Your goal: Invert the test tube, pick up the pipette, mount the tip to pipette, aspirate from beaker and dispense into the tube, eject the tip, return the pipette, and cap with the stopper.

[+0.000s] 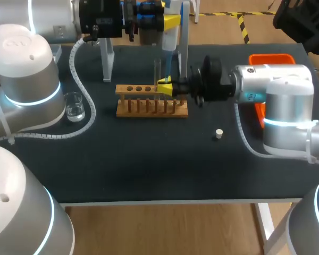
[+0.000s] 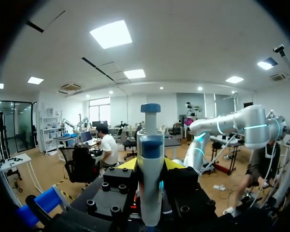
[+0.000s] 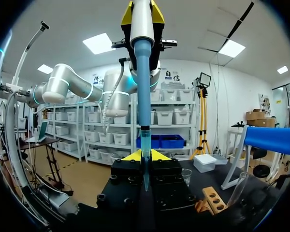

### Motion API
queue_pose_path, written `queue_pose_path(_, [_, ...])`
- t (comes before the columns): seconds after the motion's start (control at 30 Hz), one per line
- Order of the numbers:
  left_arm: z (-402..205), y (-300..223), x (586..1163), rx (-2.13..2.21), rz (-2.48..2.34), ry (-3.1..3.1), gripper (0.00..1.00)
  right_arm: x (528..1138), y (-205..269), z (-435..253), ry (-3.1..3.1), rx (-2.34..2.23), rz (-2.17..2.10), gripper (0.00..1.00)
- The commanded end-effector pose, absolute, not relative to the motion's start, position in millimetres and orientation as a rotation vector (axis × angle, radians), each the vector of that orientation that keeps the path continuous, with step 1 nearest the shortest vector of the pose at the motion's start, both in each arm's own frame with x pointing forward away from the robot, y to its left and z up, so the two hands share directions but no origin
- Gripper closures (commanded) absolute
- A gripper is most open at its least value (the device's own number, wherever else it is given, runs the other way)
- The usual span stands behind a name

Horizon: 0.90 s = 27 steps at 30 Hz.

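My left gripper (image 1: 169, 22) hangs above the rack's back edge, shut on the white pipette (image 2: 150, 145) with its blue plunger end up. The pipette's blue shaft (image 3: 143, 72) runs straight down to my right gripper (image 3: 146, 155). That gripper (image 1: 164, 87) lies level over the wooden rack (image 1: 149, 107), shut on a clear bluish pipette tip (image 3: 145, 142) that sits at the shaft's end. A glass test tube (image 1: 157, 71) stands in the rack just beside the right fingers. The beaker (image 1: 74, 106) with clear liquid stands at the left. The white stopper (image 1: 219, 134) lies right of the middle.
A white pipette stand (image 1: 106, 61) rises behind the rack, one leg (image 1: 184, 50) close to my right gripper. An orange bin (image 1: 271, 58) sits at the back right, partly behind my right arm. A cable hose (image 1: 87, 114) curves past the beaker.
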<state>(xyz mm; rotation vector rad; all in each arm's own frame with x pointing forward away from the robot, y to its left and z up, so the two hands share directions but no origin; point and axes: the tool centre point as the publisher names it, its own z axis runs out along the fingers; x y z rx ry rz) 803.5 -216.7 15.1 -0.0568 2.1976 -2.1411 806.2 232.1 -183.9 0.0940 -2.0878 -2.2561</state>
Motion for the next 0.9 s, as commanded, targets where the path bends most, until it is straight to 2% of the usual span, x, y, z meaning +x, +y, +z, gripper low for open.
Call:
queue_pose_path(0.03, [9,-216,803,-0.057,-2.141,2.199,1.0,808,231,-172,-2.094,0.101,-2.258,1.0])
queue_pose_path(0.47, [9,-216,803,-0.057,-2.141,2.199,1.0,809,227,-168,-2.124,0.141,-2.249,1.0])
queue_pose_path(0.5, [9,-216,803,-0.057,-2.141,2.199,1.0,809,227,-171,-2.135,0.138,-2.241,0.73])
queue_pose_path(0.53, [9,-216,803,-0.057,-2.141,2.199,1.0,808,227,-174,-2.142,0.133,-2.236,0.51])
queue_pose_path(0.57, [9,-216,803,-0.057,-2.141,2.199,1.0,807,226,-177,-2.146,0.132,-2.228,0.06])
queue_pose_path(0.6, [9,-216,803,-0.057,-2.141,2.199,1.0,807,226,-179,-2.149,0.132,-2.223,0.0])
queue_pose_path(0.9, [9,-216,803,-0.057,-2.141,2.199,1.0,802,210,-199,-2.202,0.152,-2.168,0.0])
